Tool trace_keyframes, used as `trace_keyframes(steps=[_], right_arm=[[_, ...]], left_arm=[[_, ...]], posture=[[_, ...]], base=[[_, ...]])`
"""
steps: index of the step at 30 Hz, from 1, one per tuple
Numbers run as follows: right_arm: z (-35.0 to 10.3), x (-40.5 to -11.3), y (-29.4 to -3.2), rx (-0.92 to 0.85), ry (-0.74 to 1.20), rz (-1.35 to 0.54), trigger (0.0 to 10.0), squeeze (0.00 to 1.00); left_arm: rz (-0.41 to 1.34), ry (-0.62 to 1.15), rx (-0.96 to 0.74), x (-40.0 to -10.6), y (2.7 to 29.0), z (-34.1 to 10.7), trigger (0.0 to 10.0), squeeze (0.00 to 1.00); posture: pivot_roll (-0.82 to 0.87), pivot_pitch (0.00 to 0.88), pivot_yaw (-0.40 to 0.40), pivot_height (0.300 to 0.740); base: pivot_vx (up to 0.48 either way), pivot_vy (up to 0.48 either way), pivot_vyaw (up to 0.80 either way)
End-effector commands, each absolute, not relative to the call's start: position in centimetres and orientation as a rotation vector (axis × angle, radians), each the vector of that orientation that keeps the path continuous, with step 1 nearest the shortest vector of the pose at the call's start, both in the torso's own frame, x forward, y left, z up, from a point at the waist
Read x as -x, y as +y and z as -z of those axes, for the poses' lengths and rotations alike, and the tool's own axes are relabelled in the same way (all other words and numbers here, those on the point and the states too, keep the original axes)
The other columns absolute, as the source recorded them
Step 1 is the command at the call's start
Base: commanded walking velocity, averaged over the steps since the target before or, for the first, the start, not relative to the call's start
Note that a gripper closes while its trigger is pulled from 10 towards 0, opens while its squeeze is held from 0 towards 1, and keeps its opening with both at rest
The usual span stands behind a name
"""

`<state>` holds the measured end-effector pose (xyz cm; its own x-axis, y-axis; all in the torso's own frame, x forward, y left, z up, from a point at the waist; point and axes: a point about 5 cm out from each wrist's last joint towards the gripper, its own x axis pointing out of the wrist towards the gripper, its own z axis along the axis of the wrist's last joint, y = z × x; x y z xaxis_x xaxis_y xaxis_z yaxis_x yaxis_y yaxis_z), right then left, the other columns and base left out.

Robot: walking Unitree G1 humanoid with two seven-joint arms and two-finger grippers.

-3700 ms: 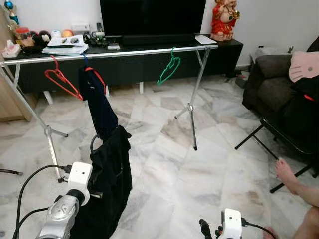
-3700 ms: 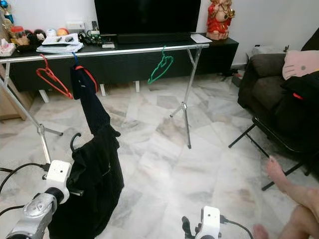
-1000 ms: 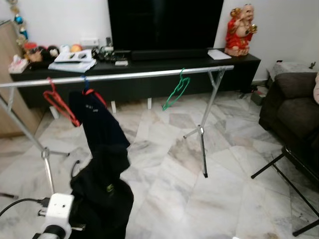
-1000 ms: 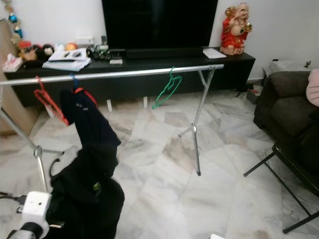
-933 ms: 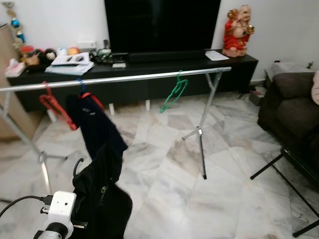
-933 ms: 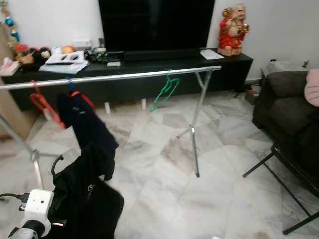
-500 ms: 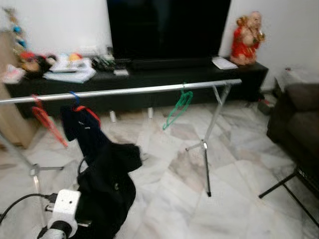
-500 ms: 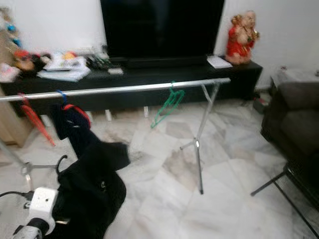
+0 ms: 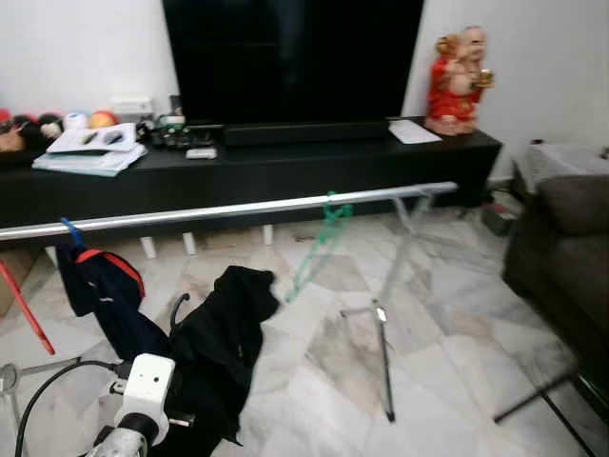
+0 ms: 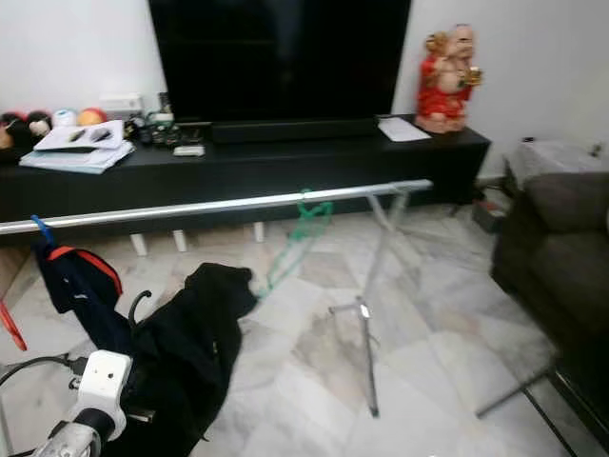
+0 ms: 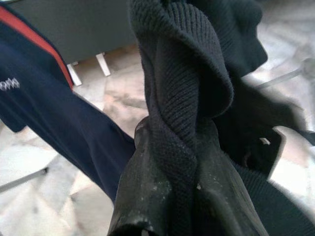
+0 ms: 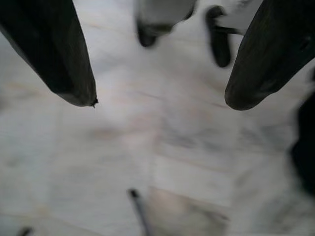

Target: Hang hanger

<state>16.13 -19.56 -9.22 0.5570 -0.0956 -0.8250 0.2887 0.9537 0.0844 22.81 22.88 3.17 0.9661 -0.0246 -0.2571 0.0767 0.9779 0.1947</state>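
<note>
A silver rail (image 9: 238,208) runs across the room in front of me. On it hang a blurred green hanger (image 9: 318,246) and, at the left, a navy top with red trim (image 9: 96,296) on a blue hook. A red hanger (image 9: 23,307) shows at the far left edge. My left gripper (image 11: 179,147) is shut on a black knit garment (image 9: 223,350), held low below the rail beside the navy top. A black hanger hook (image 9: 175,309) sticks out of that garment. My right gripper (image 12: 160,103) is open over the marble floor.
Behind the rail stands a black TV cabinet (image 9: 285,162) with a big TV, papers and a red figurine (image 9: 455,83). A dark sofa (image 9: 561,238) is at the right. The rack's legs (image 9: 383,362) and a chair leg (image 9: 533,405) stand on the floor.
The camera has moved, so the whole picture has shifted and the rail sits lower in it. The black garment stays in my left gripper, bunched up beside the navy top.
</note>
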Motion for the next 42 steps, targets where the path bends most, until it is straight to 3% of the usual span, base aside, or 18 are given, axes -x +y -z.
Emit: trace_keyframes(steps=[1,19,24,35,42], right_arm=[[9.4,-15.3,-20.6,-0.207,0.974,0.257,10.0,0.00],[9.4,-15.4,-20.5,-0.191,0.981,0.248,10.0,0.00],[9.5,-15.3,-20.3,-0.187,0.984,0.254,10.0,0.00],[9.5,-15.3,-19.9,-0.190,0.988,0.266,10.0,0.00],[9.6,-15.2,-19.8,-0.199,0.989,0.290,10.0,0.00]], left_arm=[[0.075,0.196,-0.214,-23.8,22.3,-4.6,10.0,0.00],[0.392,0.206,-0.329,-25.1,20.0,-6.3,10.0,0.00],[0.460,0.175,-0.375,-26.9,18.8,-7.3,10.0,0.00],[0.457,0.162,-0.381,-31.1,16.5,-8.6,10.0,0.00],[0.337,0.187,-0.363,-34.0,16.5,-9.3,10.0,0.00]], posture=[[0.06,0.000,0.014,0.740],[0.06,0.000,0.020,0.740],[0.06,0.000,0.033,0.740],[0.03,0.000,0.047,0.740],[0.01,0.000,0.056,0.740]], base=[[0.259,0.000,0.00],[0.000,0.000,0.00],[0.000,0.000,0.00],[0.000,0.000,0.00],[0.000,0.000,0.00]])
